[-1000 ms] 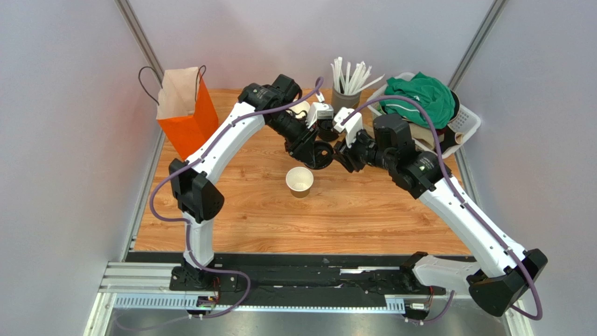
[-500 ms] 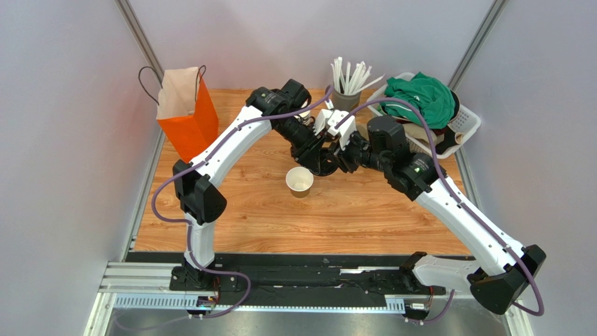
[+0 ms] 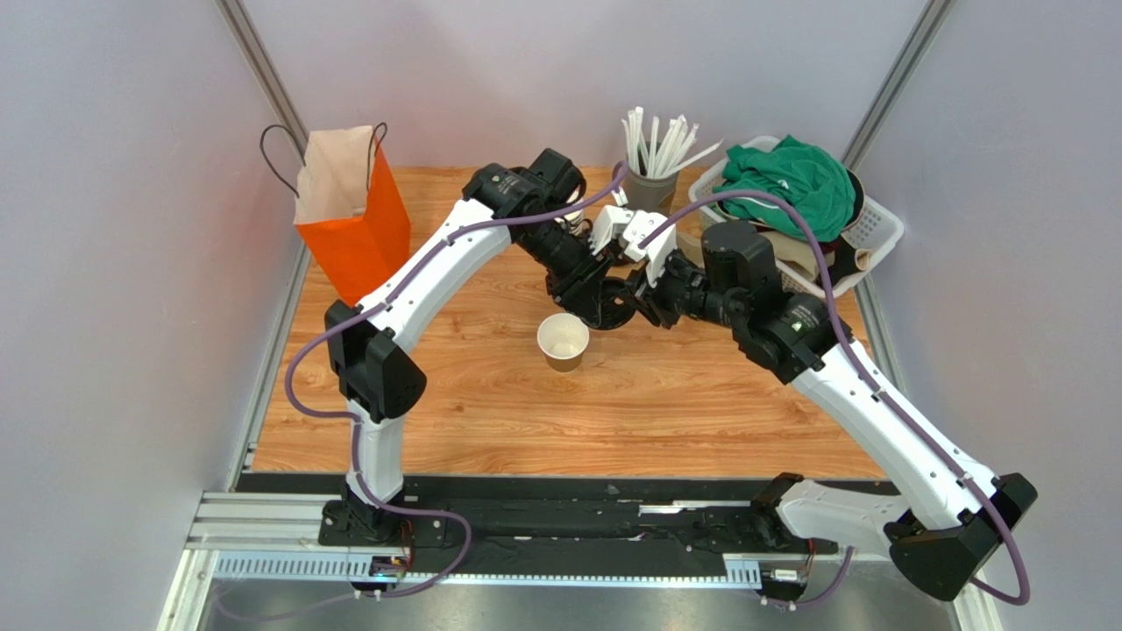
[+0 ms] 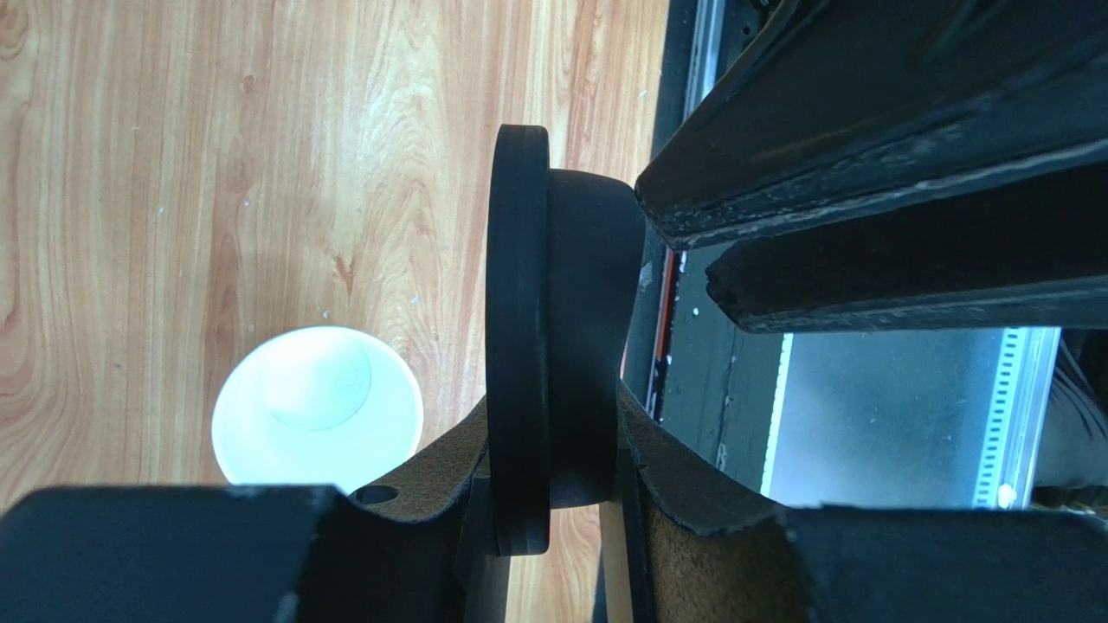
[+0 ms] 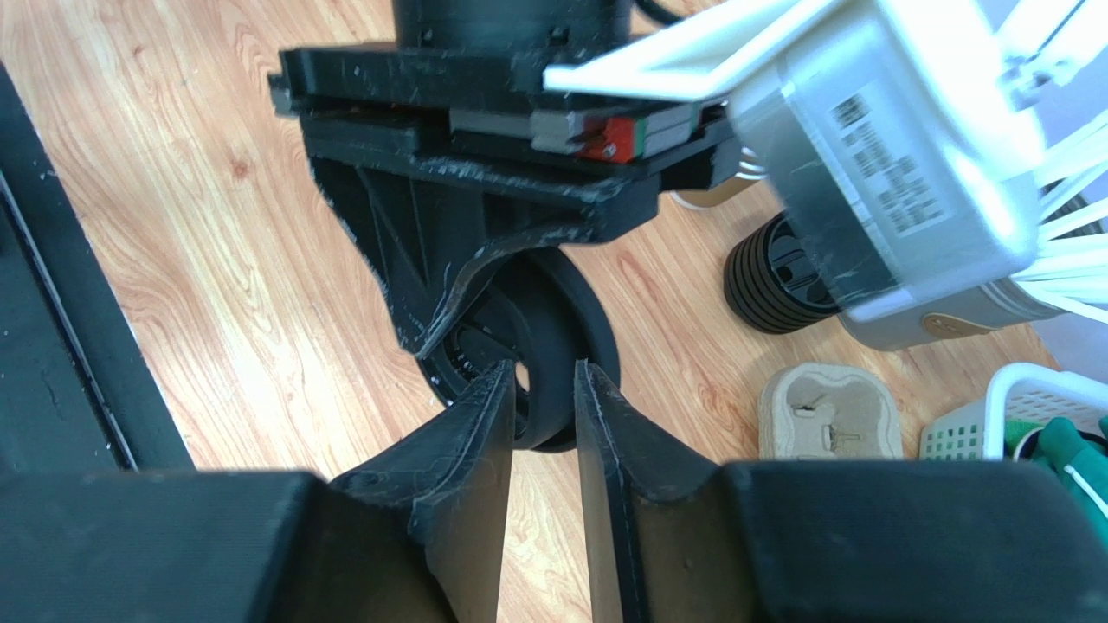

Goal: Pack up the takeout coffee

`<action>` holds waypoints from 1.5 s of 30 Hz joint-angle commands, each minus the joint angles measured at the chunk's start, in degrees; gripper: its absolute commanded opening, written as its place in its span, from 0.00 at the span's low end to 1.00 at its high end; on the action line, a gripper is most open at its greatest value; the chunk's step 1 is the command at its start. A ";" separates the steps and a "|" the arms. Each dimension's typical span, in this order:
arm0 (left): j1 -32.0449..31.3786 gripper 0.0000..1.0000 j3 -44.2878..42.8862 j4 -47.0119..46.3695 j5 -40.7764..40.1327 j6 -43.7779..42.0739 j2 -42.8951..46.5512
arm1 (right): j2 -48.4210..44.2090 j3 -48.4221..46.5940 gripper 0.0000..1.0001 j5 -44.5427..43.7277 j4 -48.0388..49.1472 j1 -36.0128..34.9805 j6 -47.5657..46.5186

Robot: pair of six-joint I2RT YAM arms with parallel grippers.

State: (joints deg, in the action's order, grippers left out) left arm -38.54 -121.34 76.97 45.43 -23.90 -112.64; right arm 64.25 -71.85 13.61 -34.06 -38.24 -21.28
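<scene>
So here's where I'm at: my left pincer [image 4: 546,500] is clamped on the black lid [image 4: 520,325]. It holds the lid edge-on, up off the table [image 3: 659,408], with one finger on the rim side and one on the domed side. My right pincer [image 5: 540,403] sits nose to nose with it. Its fingers are nearly together, and the lid is just beyond their tips, not between them. So the right one is neither squeezing nor straddling it. The paper cup [image 3: 564,339] stands upright and lidless on the wood, below the left pincer and a bit to its near-left, touching nothing. The orange bag [image 3: 356,230] is well off to the left pincer's left. The straw holder [image 3: 649,184] is just behind both pincers.
</scene>
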 commanded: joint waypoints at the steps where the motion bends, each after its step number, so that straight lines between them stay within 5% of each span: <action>1: 0.14 0.25 -2.67 7.93 0.27 -0.53 -0.21 | -0.79 1.72 0.29 1.34 -0.65 -0.43 -1.92; 45: 0.40 0.25 -4.34 9.51 3.79 -1.59 -1.53 | 1.76 8.84 0.27 -16.33 15.60 -3.51 2.65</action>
State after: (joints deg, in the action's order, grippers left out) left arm -37.32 -122.72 76.90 43.44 -23.94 -113.89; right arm 65.65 -63.66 0.40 -24.29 -41.60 -19.46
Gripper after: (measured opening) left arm 0.337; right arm 0.256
